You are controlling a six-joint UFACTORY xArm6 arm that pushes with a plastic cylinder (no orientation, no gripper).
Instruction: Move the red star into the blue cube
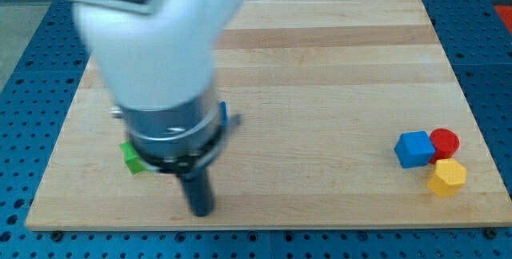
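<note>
The blue cube (414,149) sits on the wooden board near the view's right edge. No red star shows; the arm may hide it. My tip (201,210) is at the lower left of the board, far left of the blue cube. The large white and grey arm (164,67) covers much of the board's left part. A green block (131,157) peeks out from behind the arm, to the left of my tip and slightly above it.
A red round block (445,141) touches the blue cube's right side. A yellow hexagonal block (446,177) lies just below them. A small blue piece (224,115) shows at the arm's right edge. The board's bottom edge (264,225) is close below my tip.
</note>
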